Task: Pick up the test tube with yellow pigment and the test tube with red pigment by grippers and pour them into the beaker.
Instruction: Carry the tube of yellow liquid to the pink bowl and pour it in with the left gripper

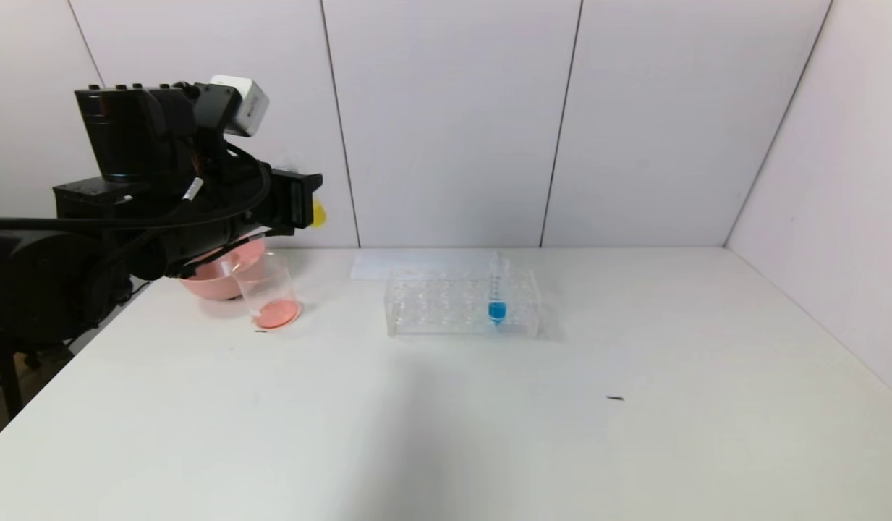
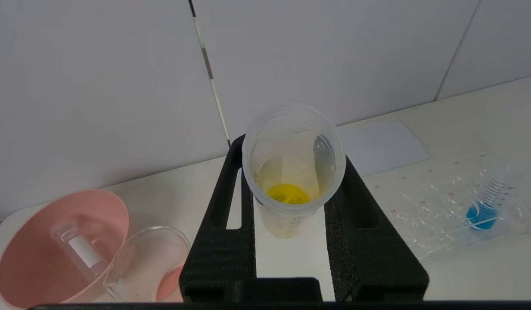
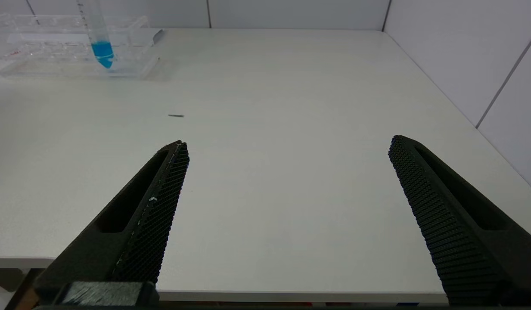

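My left gripper is shut on the test tube with yellow pigment, and the wrist view looks down its open mouth to the yellow liquid at the tip. In the head view the gripper is raised above the beaker, and the yellow tip pokes out past the fingers. The beaker holds a shallow pink-red layer. No test tube with red pigment shows. My right gripper is open over the table's near right edge with nothing between its fingers.
A pink bowl stands just behind the beaker, and a clear tube lies in it. A clear rack mid-table holds a blue-tipped tube. A white sheet lies behind the rack. Walls close the back and right.
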### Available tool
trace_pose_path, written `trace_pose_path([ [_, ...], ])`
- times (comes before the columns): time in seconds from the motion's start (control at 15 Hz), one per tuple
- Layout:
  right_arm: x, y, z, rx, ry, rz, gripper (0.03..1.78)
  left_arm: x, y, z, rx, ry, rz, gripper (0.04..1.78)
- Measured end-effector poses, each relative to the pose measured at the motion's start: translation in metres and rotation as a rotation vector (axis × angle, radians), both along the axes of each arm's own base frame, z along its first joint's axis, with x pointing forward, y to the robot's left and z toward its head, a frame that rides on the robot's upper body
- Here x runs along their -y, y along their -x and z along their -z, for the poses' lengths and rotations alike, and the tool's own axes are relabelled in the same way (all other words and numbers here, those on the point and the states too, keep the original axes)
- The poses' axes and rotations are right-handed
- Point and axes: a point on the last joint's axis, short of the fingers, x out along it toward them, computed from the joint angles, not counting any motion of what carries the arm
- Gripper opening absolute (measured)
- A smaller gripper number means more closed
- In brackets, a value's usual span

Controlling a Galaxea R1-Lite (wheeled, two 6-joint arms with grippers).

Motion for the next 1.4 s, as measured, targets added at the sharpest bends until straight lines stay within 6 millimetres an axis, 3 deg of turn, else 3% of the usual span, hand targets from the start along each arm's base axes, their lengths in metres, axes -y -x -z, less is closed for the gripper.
trace_pose_path([
  [0.67,0.0,0.0,0.0,0.0,0.0,0.0,1.7,-0.062,-0.009,-0.004,-0.014,0.001,-0.114,0.47],
  [1.4,0.0,0.0,0.0,0.0,0.0,0.0,1.7,-0.097,-0.022,0.006,-0.072,0.0,-0.176,0.47],
])
